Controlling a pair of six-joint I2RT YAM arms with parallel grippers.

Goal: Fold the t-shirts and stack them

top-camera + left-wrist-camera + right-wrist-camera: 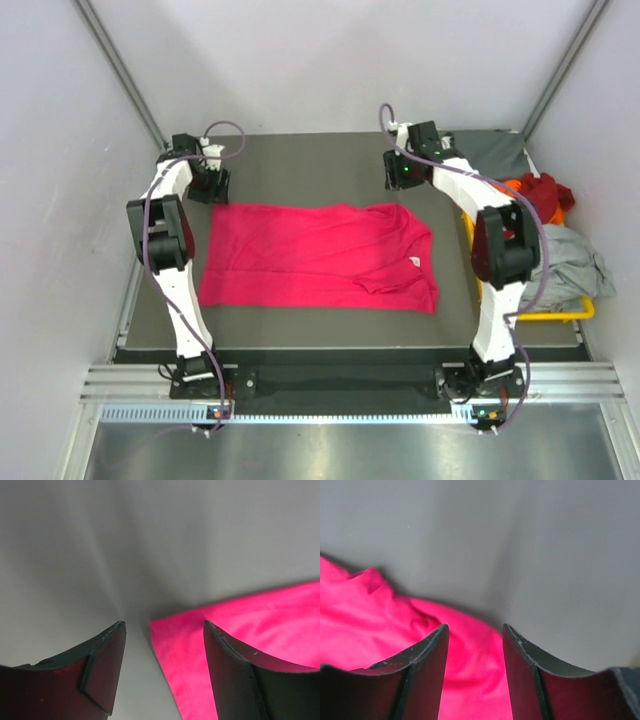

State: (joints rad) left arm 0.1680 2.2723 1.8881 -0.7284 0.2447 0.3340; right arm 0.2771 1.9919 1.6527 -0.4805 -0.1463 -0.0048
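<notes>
Fingers of my left gripper stand wide apart, holding nothing, just over the far left corner of the magenta t-shirt, which lies spread flat on the table. My right gripper hangs over the shirt's rumpled far right edge, its gap narrower, also empty.

Overhead camera looking down, wrist cameras close, seemingly sharing pink t-shirt
</notes>
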